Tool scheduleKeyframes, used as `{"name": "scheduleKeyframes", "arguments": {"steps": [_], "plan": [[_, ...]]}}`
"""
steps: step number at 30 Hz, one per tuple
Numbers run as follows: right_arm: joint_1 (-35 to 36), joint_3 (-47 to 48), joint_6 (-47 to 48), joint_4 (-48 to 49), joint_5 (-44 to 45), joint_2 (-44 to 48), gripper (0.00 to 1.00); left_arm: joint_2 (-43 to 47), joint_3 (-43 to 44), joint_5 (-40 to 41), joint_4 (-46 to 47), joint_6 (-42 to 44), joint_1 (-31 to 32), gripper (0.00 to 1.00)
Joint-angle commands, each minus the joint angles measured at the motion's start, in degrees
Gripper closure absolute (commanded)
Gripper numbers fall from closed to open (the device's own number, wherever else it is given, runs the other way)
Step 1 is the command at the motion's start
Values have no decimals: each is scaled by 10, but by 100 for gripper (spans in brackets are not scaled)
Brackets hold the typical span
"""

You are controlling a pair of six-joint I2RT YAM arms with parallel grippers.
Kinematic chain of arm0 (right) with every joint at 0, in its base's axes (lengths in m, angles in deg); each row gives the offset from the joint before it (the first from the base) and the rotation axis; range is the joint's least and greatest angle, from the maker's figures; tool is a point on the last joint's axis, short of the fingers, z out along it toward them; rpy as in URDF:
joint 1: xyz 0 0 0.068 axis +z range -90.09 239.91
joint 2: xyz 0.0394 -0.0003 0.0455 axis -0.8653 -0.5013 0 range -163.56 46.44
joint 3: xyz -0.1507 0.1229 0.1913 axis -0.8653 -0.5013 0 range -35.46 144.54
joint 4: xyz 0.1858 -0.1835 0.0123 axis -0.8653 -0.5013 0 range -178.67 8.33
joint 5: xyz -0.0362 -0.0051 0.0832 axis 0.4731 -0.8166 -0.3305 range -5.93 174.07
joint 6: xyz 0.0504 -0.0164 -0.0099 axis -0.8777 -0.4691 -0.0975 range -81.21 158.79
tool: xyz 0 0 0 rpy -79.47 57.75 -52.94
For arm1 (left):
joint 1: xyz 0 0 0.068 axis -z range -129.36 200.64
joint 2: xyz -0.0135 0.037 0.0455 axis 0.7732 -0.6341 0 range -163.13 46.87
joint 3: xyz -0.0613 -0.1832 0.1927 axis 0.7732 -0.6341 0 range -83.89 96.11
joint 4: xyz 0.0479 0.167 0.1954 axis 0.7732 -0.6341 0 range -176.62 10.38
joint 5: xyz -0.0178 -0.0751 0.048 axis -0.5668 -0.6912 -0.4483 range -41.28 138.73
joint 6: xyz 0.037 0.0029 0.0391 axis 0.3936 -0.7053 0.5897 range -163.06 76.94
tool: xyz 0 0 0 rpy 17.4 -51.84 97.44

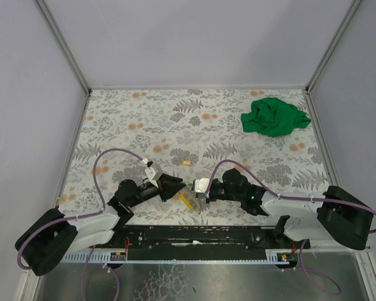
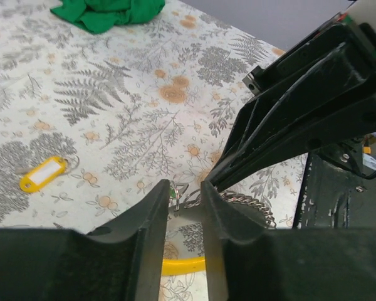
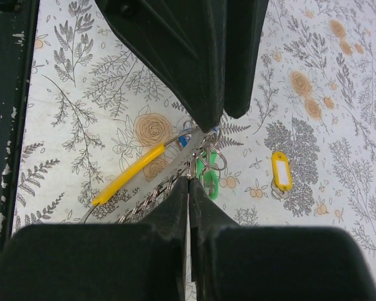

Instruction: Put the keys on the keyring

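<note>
The keyring (image 3: 151,182), a flat silvery bar and wire loop with a yellow sleeve (image 3: 126,175), a blue tag (image 3: 185,139) and a chain, hangs between my two grippers just above the table; it also shows in the top view (image 1: 187,200). My left gripper (image 2: 187,200) is slightly open at the flat bar. My right gripper (image 3: 188,180) is shut, pinching the small split ring of the green-tagged key (image 3: 208,177) against the bar's end. The yellow-tagged key (image 3: 281,170) lies loose on the table, also in the left wrist view (image 2: 44,174) and the top view (image 1: 187,162).
A crumpled green cloth (image 1: 274,116) lies at the far right of the floral table (image 1: 175,119). Walls close in the sides and back. The black base rail (image 1: 194,238) runs along the near edge, just behind the grippers.
</note>
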Motion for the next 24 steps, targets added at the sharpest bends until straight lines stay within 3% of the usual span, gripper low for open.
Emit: {"name": "scheduleKeyframes", "arguments": {"steps": [1, 7, 13, 24], "plan": [[5, 36, 27, -20, 14, 18, 100, 43, 3, 5, -26, 38, 4, 70], [4, 42, 32, -32, 16, 18, 100, 47, -2, -39, -21, 60, 4, 68], [5, 39, 32, -33, 7, 16, 100, -11, 2, -89, 31, 70, 6, 82], [4, 31, 35, -21, 0, 19, 100, -109, 32, -122, 82, 126, 17, 79]]}}
